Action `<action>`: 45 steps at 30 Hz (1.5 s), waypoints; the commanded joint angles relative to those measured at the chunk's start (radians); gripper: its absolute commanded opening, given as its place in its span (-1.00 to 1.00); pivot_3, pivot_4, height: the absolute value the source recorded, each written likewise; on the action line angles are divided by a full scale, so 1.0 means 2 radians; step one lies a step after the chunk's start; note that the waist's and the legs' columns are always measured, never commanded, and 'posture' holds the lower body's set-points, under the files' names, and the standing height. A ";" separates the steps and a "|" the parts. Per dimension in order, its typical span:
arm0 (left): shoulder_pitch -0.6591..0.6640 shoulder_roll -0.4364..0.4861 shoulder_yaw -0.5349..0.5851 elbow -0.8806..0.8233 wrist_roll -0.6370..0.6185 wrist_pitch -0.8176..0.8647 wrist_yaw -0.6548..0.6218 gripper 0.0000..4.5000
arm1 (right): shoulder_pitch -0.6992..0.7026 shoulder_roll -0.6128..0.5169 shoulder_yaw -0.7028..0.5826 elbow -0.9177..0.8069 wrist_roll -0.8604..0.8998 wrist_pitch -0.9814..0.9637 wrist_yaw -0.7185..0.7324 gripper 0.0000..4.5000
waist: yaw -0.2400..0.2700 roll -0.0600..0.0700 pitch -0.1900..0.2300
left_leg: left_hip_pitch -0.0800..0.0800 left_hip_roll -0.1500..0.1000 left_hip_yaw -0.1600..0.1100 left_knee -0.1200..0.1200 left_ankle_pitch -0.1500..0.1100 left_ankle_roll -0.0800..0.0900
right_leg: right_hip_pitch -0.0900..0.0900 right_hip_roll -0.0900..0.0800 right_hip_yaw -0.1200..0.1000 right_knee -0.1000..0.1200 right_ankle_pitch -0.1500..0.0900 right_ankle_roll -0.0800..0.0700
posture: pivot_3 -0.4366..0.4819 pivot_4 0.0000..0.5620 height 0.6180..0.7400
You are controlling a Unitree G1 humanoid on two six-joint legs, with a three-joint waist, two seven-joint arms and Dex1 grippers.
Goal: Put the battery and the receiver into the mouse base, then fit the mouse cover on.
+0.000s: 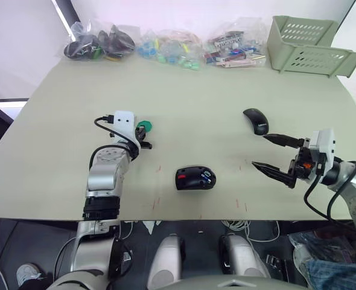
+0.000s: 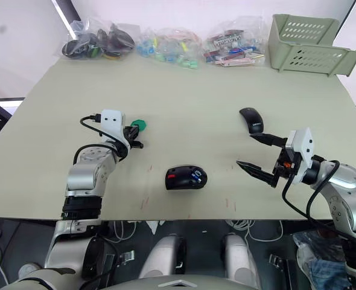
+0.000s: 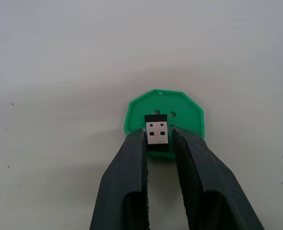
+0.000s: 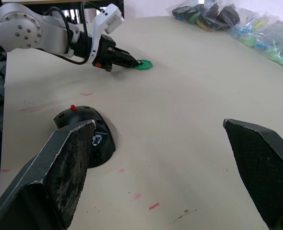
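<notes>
The black oval mouse base (image 1: 195,178) lies open side up near the front edge of the pale table (image 1: 184,103), a red part at one end, and the small blue cylindrical battery (image 1: 207,177) sits inside one of its compartments. Off to its left, the tiny black squarish receiver (image 3: 157,133) rests on a flat green disc (image 3: 164,110); the left gripper (image 3: 158,143) has its two dark fingers pressed against the receiver's sides, pinching it just over the disc. The smooth glossy black mouse cover (image 1: 256,120) lies dome up, well apart from the base, farther back and to the right. Near it the right gripper (image 1: 273,153) hovers above the table with its fingers spread wide, gripping nothing. Along the back edge sit clear plastic bags (image 1: 99,43) of dark and coloured small parts, and at the far right corner a pale green slotted plastic basket (image 1: 308,43); what it contains I cannot tell.
</notes>
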 commanded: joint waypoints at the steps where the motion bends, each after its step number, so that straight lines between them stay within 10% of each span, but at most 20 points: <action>1: 0.008 0.018 0.009 -0.052 -0.013 -0.001 -0.022 -0.57 | -0.010 -0.004 -0.006 -0.021 0.011 0.004 -0.001 1.00 | 0.001 0.000 0.000 | 0.000 0.000 0.000 0.000 0.000 0.000 | 0.000 0.000 0.000 0.000 0.000 0.000 | -0.05 -0.47 1.00; 12: 0.031 0.078 0.019 -0.119 -0.038 0.030 -0.080 -0.57 | -0.020 0.008 0.006 -0.014 0.009 -0.002 0.000 1.00 | 0.000 0.000 0.000 | 0.000 0.000 0.000 0.000 0.000 0.000 | 0.000 0.000 0.000 0.000 0.000 0.000 | -0.05 -0.47 1.00; 18: 0.016 0.023 0.030 -0.118 -0.030 0.068 -0.003 0.35 | -0.013 0.009 0.004 -0.012 0.008 -0.007 0.004 1.00 | 0.002 0.000 0.000 | 0.000 0.000 0.000 0.000 0.000 0.000 | 0.000 0.000 0.000 0.000 0.000 0.000 | -0.05 -0.47 1.00; 38: -0.015 -0.054 0.019 -0.071 0.005 0.055 0.088 0.35 | -0.022 -0.007 -0.001 -0.006 0.010 0.000 0.013 1.00 | 0.001 0.000 0.000 | 0.000 0.000 -0.001 0.000 0.000 0.000 | 0.000 0.000 0.000 0.000 0.000 0.000 | -0.05 -0.47 1.00; 45: -0.016 -0.063 0.017 -0.064 0.011 0.052 0.101 0.01 | -0.027 -0.008 0.002 -0.007 0.010 0.005 0.012 1.00 | 0.001 0.000 0.000 | 0.000 0.000 -0.001 0.000 0.000 0.000 | 0.000 0.000 0.000 0.000 0.000 0.000 | -0.05 -0.47 1.00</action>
